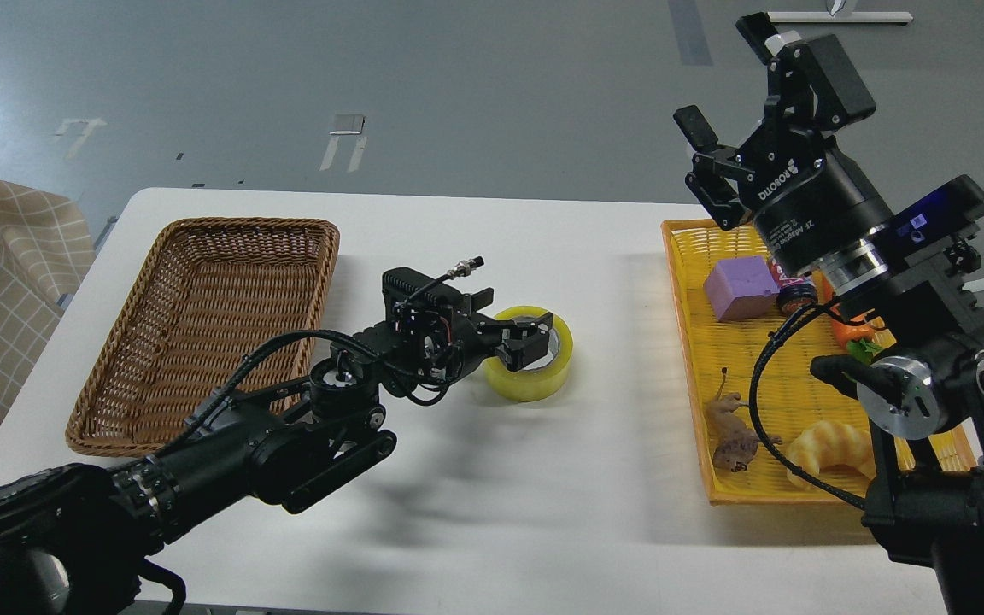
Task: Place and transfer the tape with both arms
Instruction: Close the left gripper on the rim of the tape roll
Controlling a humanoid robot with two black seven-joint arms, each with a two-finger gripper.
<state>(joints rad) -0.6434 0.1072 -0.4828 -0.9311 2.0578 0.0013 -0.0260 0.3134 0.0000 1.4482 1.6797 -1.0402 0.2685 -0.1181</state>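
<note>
The tape (543, 376), a yellow translucent roll with a pale core, lies flat on the white table (492, 512) at its middle. My left gripper (509, 318) reaches it from the left. The open fingers are above the left part and core of the roll. They look a little apart from it. My right gripper (727, 85) is raised high above the yellow tray, open and empty.
A brown wicker basket (129, 410) stands at the left. A yellow tray (688, 342) at the right holds a purple block (740, 288), a croissant toy (829, 448), a small brown animal figure (731, 431) and other items. My right arm (928, 384) hangs over the tray's right side.
</note>
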